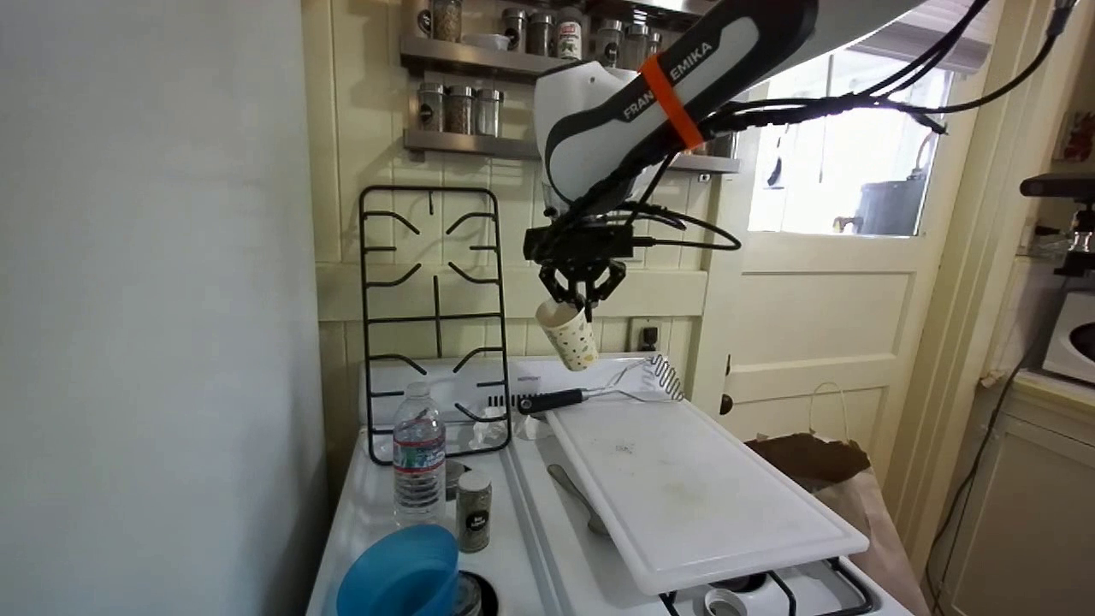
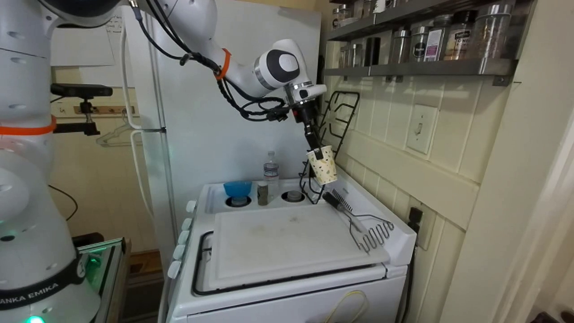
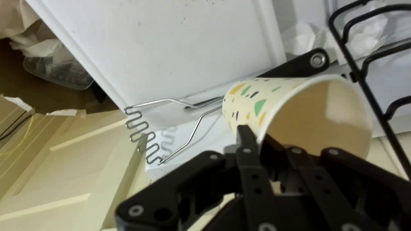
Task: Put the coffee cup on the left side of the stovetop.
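Bowl [image 1: 400,571] near the front-left corner of the stovetop [image 1: 506,530], jar [image 1: 473,513] and bottle [image 1: 419,466] farther back that side. Toward the back edge the gripper [image 1: 584,309] has the tilted cup [image 1: 571,340] pinched by its rim in midair, so I'd level it, then lower slowly near the left edge, dodging the grate [image 1: 437,319].

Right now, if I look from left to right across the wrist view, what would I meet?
Paper bag → potato masher's zigzag wire head → patterned cream paper cup → black burner grate.
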You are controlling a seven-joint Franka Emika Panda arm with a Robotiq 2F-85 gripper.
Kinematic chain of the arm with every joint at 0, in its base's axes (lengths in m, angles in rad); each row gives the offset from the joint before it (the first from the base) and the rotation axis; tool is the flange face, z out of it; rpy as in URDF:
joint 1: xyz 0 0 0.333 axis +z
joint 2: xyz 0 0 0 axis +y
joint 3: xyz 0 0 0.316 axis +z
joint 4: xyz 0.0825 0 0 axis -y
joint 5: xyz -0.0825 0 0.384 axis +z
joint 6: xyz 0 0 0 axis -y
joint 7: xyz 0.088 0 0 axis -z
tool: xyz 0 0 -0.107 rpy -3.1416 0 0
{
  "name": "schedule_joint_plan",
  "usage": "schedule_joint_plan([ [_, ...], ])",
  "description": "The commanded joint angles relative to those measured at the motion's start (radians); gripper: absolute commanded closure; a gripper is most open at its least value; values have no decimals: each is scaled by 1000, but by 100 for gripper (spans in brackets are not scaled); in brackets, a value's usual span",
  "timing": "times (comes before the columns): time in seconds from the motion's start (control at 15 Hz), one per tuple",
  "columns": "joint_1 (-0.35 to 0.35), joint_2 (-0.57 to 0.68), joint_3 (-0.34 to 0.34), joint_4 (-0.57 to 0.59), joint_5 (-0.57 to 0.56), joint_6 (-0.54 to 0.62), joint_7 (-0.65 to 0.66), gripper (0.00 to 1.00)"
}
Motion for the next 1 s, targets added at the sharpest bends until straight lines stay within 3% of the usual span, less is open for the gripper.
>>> schedule_joint_plan([
  [0.0,-37,-92,37,-169,166,157,-87,98],
  [0.2,-46,-117,53,-233,296,217,-185,98],
  [0.27,-33,-69,41,-159,224,174,-132,93],
  [0.53,-41,-90,49,-194,264,185,-161,93],
  [0.6,-41,-76,54,-178,277,189,-196,98],
  [0.93,-30,-15,84,-115,309,187,-355,98],
])
